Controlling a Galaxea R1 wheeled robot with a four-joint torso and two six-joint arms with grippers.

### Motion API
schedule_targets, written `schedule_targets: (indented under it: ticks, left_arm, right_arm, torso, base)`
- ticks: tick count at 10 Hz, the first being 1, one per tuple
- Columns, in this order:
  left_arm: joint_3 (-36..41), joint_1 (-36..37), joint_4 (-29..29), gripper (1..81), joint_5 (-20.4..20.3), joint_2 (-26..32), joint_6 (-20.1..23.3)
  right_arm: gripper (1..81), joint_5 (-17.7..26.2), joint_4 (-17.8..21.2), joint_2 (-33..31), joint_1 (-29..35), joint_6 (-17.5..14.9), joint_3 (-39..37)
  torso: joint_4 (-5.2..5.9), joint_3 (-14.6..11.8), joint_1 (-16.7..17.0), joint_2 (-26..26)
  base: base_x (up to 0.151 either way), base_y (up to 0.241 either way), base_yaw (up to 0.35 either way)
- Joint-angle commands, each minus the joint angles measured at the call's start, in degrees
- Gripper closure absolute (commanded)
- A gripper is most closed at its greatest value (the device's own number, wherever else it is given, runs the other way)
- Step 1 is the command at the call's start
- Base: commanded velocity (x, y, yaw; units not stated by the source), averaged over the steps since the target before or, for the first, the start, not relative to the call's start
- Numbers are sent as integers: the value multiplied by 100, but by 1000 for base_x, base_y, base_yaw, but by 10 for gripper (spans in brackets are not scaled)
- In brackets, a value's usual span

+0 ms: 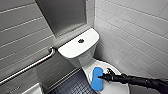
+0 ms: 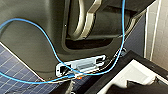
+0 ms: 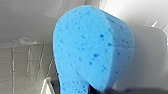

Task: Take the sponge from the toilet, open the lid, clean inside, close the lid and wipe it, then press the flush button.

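Right gripper (image 1: 103,77) is at the edge of the sponge (image 1: 96,78) on the lid (image 1: 111,88), can't tell if it's closed, and a shallow pinch could drop it.

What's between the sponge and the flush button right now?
Nothing loose. In the head view, only the bare white tank top and tank front lie between the flush button and the sponge.

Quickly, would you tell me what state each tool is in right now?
Left tool: cannot be told.
Right tool: against the sponge on the lid; open or closed cannot be told.
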State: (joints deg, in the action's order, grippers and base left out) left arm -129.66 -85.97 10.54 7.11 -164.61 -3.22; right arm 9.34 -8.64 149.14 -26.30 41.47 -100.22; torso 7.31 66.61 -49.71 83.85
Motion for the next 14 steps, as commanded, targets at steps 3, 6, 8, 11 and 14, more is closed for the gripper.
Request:
schedule_targets:
  ticks: [3,6,8,11,14]
  left_arm:
    - [55,-180,-26,10,520,59,14]
    - [55,-197,-44,10,520,77,14]
    - [55,-206,-44,10,520,77,14]
    - [55,-206,-18,10,520,68,14]
    - [55,-214,0,10,520,42,23]
  right_arm:
    - [811,77,3,857,770,10,-700]
    - [811,68,-23,1243,385,1,-1332]
    - [811,-80,3,1175,6,10,-1666]
    - [811,-327,3,272,-347,291,-958]
    - [811,-433,-6,-514,-749,309,-357]
  torso:
    - [0,-5,0,0]
    - [0,-5,0,0]
    - [0,-5,0,0]
    - [0,-5,0,0]
    - [0,-5,0,0]
  base:
    - [0,0,0]
    - [0,0,0]
    - [0,0,0]
    - [0,0,0]
    - [0,0,0]
